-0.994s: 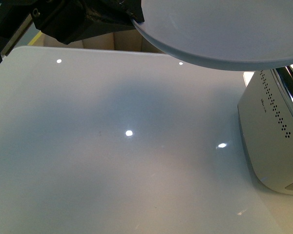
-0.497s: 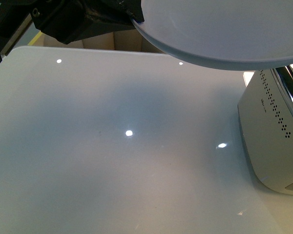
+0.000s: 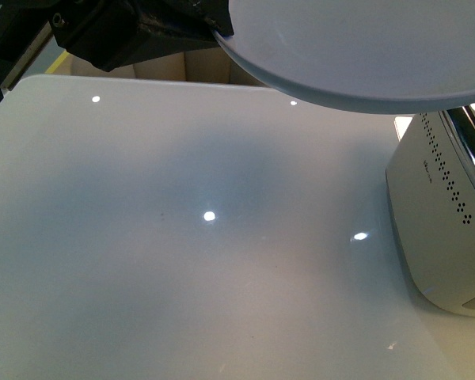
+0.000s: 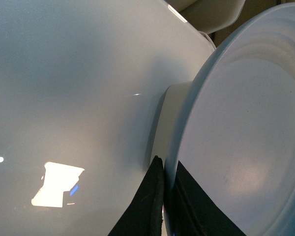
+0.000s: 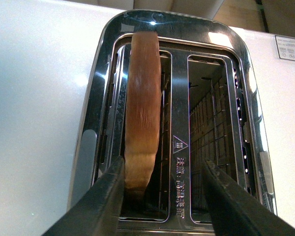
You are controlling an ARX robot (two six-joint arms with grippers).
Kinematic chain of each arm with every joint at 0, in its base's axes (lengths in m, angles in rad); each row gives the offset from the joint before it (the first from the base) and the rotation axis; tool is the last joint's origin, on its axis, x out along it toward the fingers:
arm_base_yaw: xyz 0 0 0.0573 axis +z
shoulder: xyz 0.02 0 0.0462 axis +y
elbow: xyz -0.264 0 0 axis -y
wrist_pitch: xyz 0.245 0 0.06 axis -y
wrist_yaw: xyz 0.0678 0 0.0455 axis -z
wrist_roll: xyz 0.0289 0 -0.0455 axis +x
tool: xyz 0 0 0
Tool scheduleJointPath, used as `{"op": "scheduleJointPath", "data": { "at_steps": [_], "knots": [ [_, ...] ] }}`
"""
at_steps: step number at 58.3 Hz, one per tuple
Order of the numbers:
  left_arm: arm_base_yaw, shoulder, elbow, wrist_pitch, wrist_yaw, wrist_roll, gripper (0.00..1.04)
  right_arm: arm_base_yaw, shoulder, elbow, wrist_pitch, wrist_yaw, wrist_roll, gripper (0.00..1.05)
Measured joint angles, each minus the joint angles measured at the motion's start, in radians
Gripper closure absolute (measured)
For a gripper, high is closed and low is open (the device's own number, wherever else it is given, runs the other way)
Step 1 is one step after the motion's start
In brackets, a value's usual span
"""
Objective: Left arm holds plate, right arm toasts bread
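Observation:
My left gripper point(image 3: 214, 28) is shut on the rim of the pale blue-white plate point(image 3: 356, 47) and holds it in the air above the white table, near the toaster point(image 3: 443, 222). In the left wrist view the black fingers point(image 4: 155, 196) pinch the plate's rim point(image 4: 236, 147). In the right wrist view my right gripper point(image 5: 164, 169) is open just above the toaster point(image 5: 177, 73). The brown bread slice point(image 5: 141, 98) stands on edge in one slot, close to one finger point(image 5: 105, 191). The other slot point(image 5: 211, 113) is empty.
The glossy white table point(image 3: 182, 261) spreads across the front view with bright light spots. The white toaster with a chrome top stands at the table's right edge. Tan padded seating shows beyond the far edge.

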Motion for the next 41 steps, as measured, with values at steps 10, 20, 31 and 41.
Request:
{"op": "scheduleJointPath", "data": {
  "at_steps": [10,20,31,41],
  "knots": [
    [0.000,0.000,0.000,0.000,0.000,0.000,1.02,-0.006,-0.070,-0.015,-0.015,-0.008,0.016,0.34],
    [0.000,0.000,0.000,0.000,0.000,0.000,1.02,-0.011,-0.196,-0.060,-0.005,0.026,0.031,0.10],
    [0.000,0.000,0.000,0.000,0.000,0.000,1.02,-0.023,-0.393,-0.135,-0.010,0.068,0.030,0.09],
    [0.000,0.000,0.000,0.000,0.000,0.000,1.02,-0.034,-0.521,-0.169,-0.030,0.079,0.029,0.09]
  ]
}}
